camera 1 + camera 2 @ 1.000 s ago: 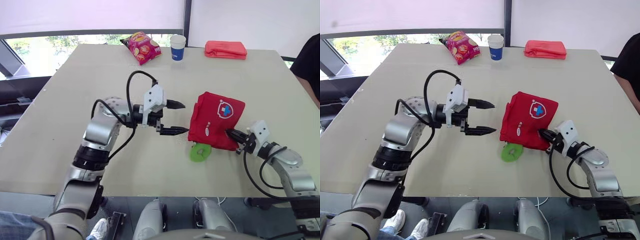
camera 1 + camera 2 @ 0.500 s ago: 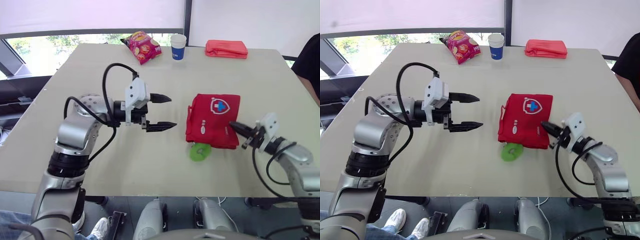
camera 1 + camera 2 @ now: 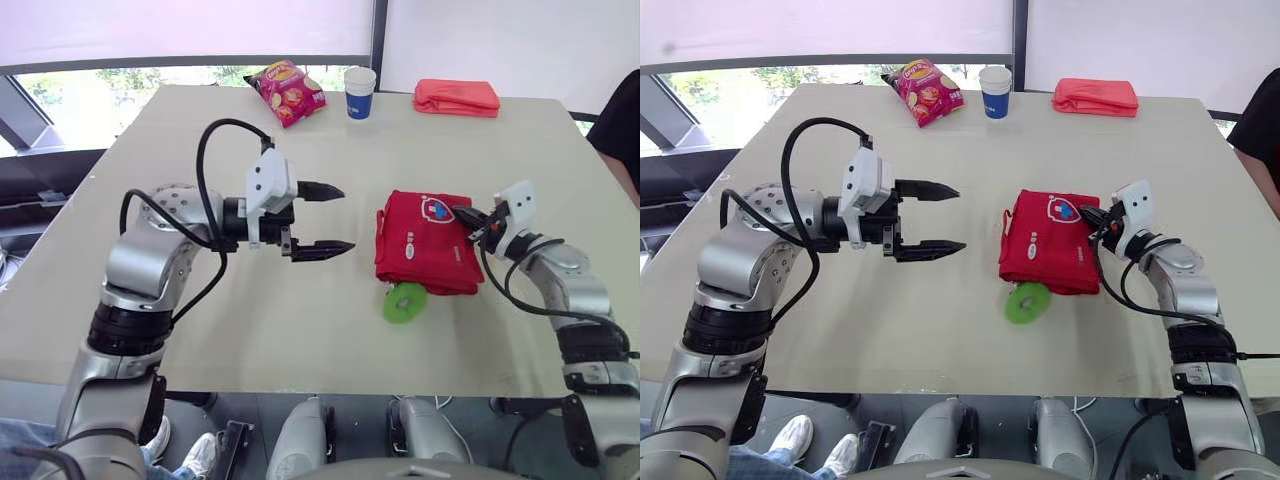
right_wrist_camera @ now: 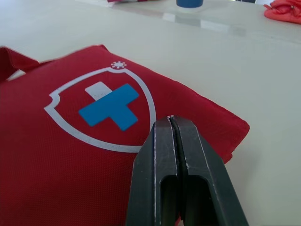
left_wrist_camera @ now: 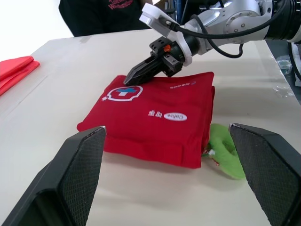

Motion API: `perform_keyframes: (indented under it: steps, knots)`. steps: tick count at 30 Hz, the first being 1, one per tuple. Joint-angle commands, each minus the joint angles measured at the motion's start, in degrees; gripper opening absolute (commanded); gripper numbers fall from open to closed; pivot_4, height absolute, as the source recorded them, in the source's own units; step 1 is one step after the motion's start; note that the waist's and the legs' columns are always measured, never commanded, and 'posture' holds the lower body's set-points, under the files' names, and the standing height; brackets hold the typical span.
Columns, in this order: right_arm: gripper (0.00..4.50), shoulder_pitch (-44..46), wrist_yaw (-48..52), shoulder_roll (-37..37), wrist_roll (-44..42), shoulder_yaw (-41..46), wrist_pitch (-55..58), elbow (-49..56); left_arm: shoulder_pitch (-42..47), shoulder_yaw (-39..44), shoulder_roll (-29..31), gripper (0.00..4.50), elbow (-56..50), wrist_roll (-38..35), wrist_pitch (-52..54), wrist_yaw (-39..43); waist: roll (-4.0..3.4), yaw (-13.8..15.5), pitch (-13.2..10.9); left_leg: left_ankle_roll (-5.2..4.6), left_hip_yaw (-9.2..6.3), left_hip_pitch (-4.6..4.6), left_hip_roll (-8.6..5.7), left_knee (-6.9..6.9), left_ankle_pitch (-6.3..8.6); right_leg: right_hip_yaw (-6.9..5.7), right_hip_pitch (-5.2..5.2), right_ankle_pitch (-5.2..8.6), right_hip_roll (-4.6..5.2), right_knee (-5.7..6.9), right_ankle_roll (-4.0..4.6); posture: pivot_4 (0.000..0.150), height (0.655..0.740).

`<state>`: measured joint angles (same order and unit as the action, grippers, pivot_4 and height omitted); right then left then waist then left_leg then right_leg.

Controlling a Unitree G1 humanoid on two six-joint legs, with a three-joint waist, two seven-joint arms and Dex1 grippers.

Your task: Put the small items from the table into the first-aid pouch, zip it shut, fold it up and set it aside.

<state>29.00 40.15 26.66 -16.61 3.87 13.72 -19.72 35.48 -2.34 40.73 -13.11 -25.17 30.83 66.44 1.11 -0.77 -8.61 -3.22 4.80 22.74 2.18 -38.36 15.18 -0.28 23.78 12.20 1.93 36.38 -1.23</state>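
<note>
Judging centre-right, your pouch (image 3: 428,240) looks folded, yet a green item (image 3: 403,303) pokes out beneath. R gripper (image 3: 470,217) closed over pouch, L gripper (image 3: 347,217) open mid-frame; setting aside not yet done.

L gripper (image 3: 345,217) hovers well left of pouch (image 3: 425,252), fingers wide apart, pointing at it, elbow bent. R gripper (image 3: 467,213) at pouch's right edge, fingers pressed together, tip over its top, forearm angled inward.

Folded red first-aid pouch (image 3: 428,243) overlapping green item (image 3: 403,302).
</note>
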Motion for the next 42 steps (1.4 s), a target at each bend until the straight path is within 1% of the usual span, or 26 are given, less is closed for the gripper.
perform_keyframes:
  steps: [1, 4, 7, 10, 11, 12, 13, 14, 15, 16, 18, 19, 20, 22, 23, 26, 29, 32, 38, 39, 40, 42]
  knots:
    - [0.0, -2.17, 2.74, -0.11, 2.36, -3.91, 1.66, -0.51, 1.07, 1.95, 1.09, 4.47, -2.76, -1.51, 0.37, -1.01, 0.02, -0.2, 0.02, 0.0, 0.01, -0.03, 0.02, 0.0, 0.0, 0.01, 0.0, 0.0, -0.01, 0.02, -0.01, 0.15, 0.74]
    - [0.0, -2.87, 1.57, -0.77, 3.79, -4.42, 1.1, -0.55, 0.83, 1.77, 1.59, 4.47, -2.74, -1.47, 0.18, -1.41, 0.05, -0.5, 0.03, 0.01, 0.02, -0.14, 0.06, 0.0, 0.0, 0.03, -0.02, 0.03, -0.05, 0.11, -0.04, 0.15, 0.74]
    - [0.0, -2.38, -1.12, -1.02, 4.58, -2.08, -1.31, 0.34, 0.74, 1.8, 1.85, 4.47, -2.96, -1.83, 0.37, -1.74, 0.05, -0.79, 0.03, 0.06, 0.06, -0.27, 0.08, 0.0, -0.03, 0.09, -0.04, 0.12, -0.08, 0.24, -0.18, 0.15, 0.74]
    - [0.0, -3.46, -0.41, -0.04, 0.77, 1.29, 1.76, 5.81, 0.28, 2.2, 2.51, 4.47, -3.43, -2.38, 0.5, -1.62, 0.04, -0.96, 0.03, 0.06, 0.07, -0.27, 0.08, 0.01, -0.04, 0.12, -0.03, 0.13, -0.07, 0.27, -0.16, 0.15, 0.74]
    - [0.53, -3.99, 0.12, 0.34, -0.56, 2.05, 3.26, 7.6, 0.25, 2.21, 2.72, 4.5, -3.47, -2.56, 0.59, -1.57, 0.03, -0.93, 0.02, 0.07, 0.06, -0.25, 0.07, 0.02, -0.04, 0.11, -0.02, 0.12, -0.05, 0.28, -0.17, 0.15, 0.74]
    - [0.71, -4.68, 0.78, 0.94, -1.9, 2.69, 5.05, 9.64, 0.23, 2.21, 2.97, 4.5, -3.49, -2.78, 0.72, -1.49, 0.03, -0.91, 0.02, 0.07, 0.05, -0.21, 0.07, 0.02, -0.04, 0.1, 0.0, 0.11, -0.03, 0.28, -0.17, 0.15, 0.74]
    - [1.3, -5.27, 0.9, 1.49, -3.11, 3.55, 6.7, 11.54, 0.23, 2.24, 3.2, 4.5, -3.45, -2.97, 0.76, -1.46, 0.03, -0.87, 0.02, 0.07, 0.07, -0.18, 0.06, 0.02, -0.04, 0.11, 0.02, 0.08, -0.02, 0.26, -0.15, 0.15, 0.74]
    - [1.74, -5.71, 1.14, 1.91, -4.92, 4.72, 8.65, 13.29, 0.28, 2.22, 3.35, 4.5, -3.39, -3.1, 0.77, -1.5, 0.03, -0.83, 0.02, 0.07, 0.07, -0.17, 0.05, 0.03, -0.04, 0.1, 0.02, 0.08, 0.0, 0.26, -0.15, 0.15, 0.74]
    - [1.97, -6.12, 1.22, 2.34, -7.08, 6.17, 10.87, 15.07, 0.32, 2.24, 3.49, 4.5, -3.31, -3.12, 0.66, -1.51, 0.03, -0.77, 0.01, 0.07, 0.07, -0.16, 0.05, 0.03, -0.04, 0.1, 0.02, 0.09, 0.0, 0.25, -0.15, 0.15, 0.74]
    - [2.4, -6.35, 1.23, 2.7, -8.73, 7.39, 12.58, 16.21, 0.42, 2.19, 3.52, 4.5, -3.22, -3.09, 0.61, -1.58, 0.03, -0.7, 0.01, 0.07, 0.06, -0.16, 0.05, 0.03, -0.04, 0.09, 0.02, 0.1, 0.01, 0.25, -0.15, 0.15, 0.74]
    - [3.45, -6.9, 1.32, 3.64, -13.0, 10.21, 17.74, 18.22, 0.6, 2.25, 3.6, 4.5, -3.1, -3.15, 0.59, -1.62, 0.01, -0.5, 0.0, 0.07, 0.07, -0.16, 0.04, 0.02, -0.04, 0.09, 0.02, 0.1, 0.01, 0.25, -0.16, 0.15, 0.74]
    - [3.82, -7.27, 1.21, 4.28, -14.06, 11.12, 19.61, 18.64, 0.67, 2.28, 3.64, 4.5, -3.06, -3.17, 0.57, -1.61, 0.01, -0.33, 0.0, 0.06, 0.08, -0.16, 0.04, 0.01, -0.04, 0.1, 0.02, 0.13, 0.01, 0.25, -0.12, 0.15, 0.74]
    - [4.43, -7.79, 0.89, 5.19, -15.27, 12.22, 22.44, 18.3, 0.67, 2.36, 3.72, 4.5, -3.05, -3.2, 0.5, -1.57, 0.01, -0.15, 0.0, 0.07, 0.08, -0.17, 0.04, 0.01, -0.04, 0.1, 0.02, 0.13, 0.01, 0.25, -0.12, 0.15, 0.74]
    - [4.43, -8.42, 0.25, 6.3, -17.33, 13.66, 26.81, 17.81, 0.68, 2.41, 3.77, 4.5, -3.05, -3.2, 0.39, -1.55, 0.02, 0.04, 0.0, 0.06, 0.08, -0.16, 0.04, 0.01, -0.03, 0.08, 0.02, 0.14, 0.01, 0.23, -0.11, 0.15, 0.74]
    - [4.43, -8.76, 0.66, 6.67, -19.68, 14.29, 30.43, 18.01, 0.73, 2.38, 3.72, 4.5, -3.06, -3.19, 0.33, -1.59, 0.02, 0.08, 0.0, 0.06, 0.08, -0.16, 0.03, 0.02, -0.03, 0.09, 0.02, 0.13, 0.02, 0.22, -0.1, 0.15, 0.74]
    - [4.43, -9.17, 1.48, 6.72, -23.78, 13.93, 37.71, 18.78, 0.95, 2.44, 3.61, 4.5, -3.25, -3.36, 0.28, -1.61, 0.02, 0.12, 0.0, 0.06, 0.04, -0.12, 0.03, 0.03, -0.03, 0.07, 0.02, 0.1, 0.02, 0.2, -0.04, 0.15, 0.74]
    - [4.43, -9.2, 1.24, 6.93, -22.85, 11.73, 38.96, 18.27, 1.29, 2.62, 3.79, 4.5, -3.12, -3.39, 0.11, -1.47, 0.01, -0.08, -0.01, 0.05, 0.07, -0.12, 0.03, 0.03, -0.03, 0.1, 0.04, 0.13, 0.01, 0.2, -0.09, 0.15, 0.74]
    - [4.43, -8.96, 0.47, 6.15, -20.59, 9.18, 37.93, 17.25, 1.37, 2.75, 4.05, 4.5, -3.17, -3.49, 0.09, -1.49, 0.01, -0.02, -0.01, 0.05, 0.06, -0.12, 0.03, 0.03, -0.03, 0.09, 0.06, 0.16, -0.01, 0.19, -0.14, 0.15, 0.74]
    - [4.43, -8.01, 0.17, 3.25, -23.94, 9.38, 41.51, 17.81, 0.73, 3.12, 4.62, 4.5, -3.75, -3.83, 0.18, -1.9, 0.02, -0.02, -0.01, 0.05, 0.06, -0.07, 0.03, 0.03, -0.03, 0.09, 0.12, 0.15, -0.03, 0.2, -0.16, 0.15, 0.74]
    - [3.91, -7.85, -0.58, 2.67, -24.16, 9.61, 41.96, 17.69, 0.69, 3.16, 4.65, 4.5, -3.8, -3.85, 0.19, -1.95, 0.02, -0.03, -0.01, 0.05, 0.05, -0.06, 0.04, 0.03, -0.03, 0.08, 0.12, 0.15, -0.03, 0.2, -0.16, 0.15, 0.74]
    - [3.6, -7.55, -1.58, 2.03, -24.2, 9.98, 42.25, 17.41, 0.69, 3.19, 4.65, 4.5, -3.8, -3.86, 0.19, -2.03, 0.02, -0.03, -0.01, 0.05, 0.05, -0.06, 0.05, 0.03, -0.03, 0.08, 0.12, 0.14, -0.03, 0.2, -0.16, 0.15, 0.74]
    - [2.64, -6.94, -3.15, 1.06, -24.34, 10.62, 42.4, 17.49, 0.75, 3.38, 4.61, 4.5, -3.71, -3.78, 0.1, -2.36, 0.02, -0.02, -0.01, 0.05, 0.05, -0.06, 0.04, 0.03, -0.03, 0.08, 0.12, 0.15, -0.03, 0.2, -0.16, 0.15, 0.74]
